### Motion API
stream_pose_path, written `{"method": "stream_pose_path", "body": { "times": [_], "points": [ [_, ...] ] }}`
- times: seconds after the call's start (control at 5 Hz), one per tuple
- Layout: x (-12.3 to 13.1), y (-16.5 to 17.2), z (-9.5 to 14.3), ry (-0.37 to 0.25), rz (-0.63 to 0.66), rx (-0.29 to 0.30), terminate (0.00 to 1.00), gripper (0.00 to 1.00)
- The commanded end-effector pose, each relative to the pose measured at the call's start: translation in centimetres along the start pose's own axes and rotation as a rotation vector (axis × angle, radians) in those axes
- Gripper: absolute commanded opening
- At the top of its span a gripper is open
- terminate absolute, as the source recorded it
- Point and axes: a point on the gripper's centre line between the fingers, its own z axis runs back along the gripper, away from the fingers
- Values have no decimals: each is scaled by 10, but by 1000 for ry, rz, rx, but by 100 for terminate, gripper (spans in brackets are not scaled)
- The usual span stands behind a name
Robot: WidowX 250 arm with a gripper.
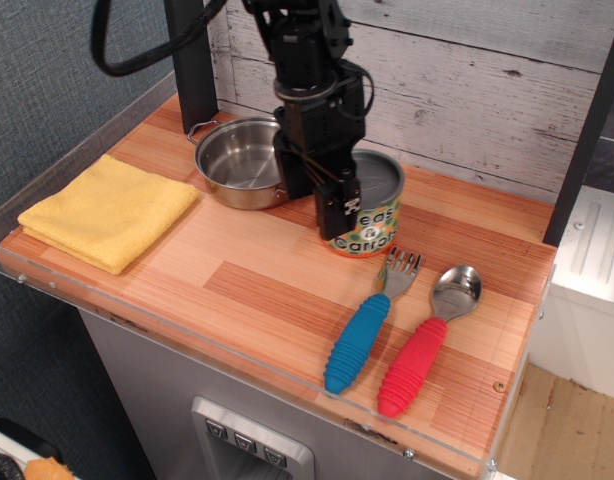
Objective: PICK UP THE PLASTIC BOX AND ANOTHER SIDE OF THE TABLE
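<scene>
The plastic box [373, 224] is a short can with a grey lid and a green-and-orange dotted label. It is at the back middle of the wood-plank table [249, 292], upright. My gripper [354, 196] comes down from above and is open beside it, with one black finger [339, 212] against its front. The other finger is in view to the left of the can. The can rests on the wood.
A steel pot [237, 160] with two handles stands just left of the gripper. A folded yellow cloth [107, 210] lies at the left. A blue-handled fork [362, 335] and a red-handled spoon [422, 345] lie in front of the can. A plank wall runs along the back.
</scene>
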Motion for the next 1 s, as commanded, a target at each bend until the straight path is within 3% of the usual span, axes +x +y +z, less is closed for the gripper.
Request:
{"method": "stream_pose_path", "body": {
  "times": [0.0, 0.4, 0.8],
  "points": [
    [32, -1, 10, -59, -24, 23, 0, 100],
    [57, -5, 11, -84, -51, 54, 0, 100],
    [61, -11, 18, -91, -45, 58, 0, 100]
  ]
}}
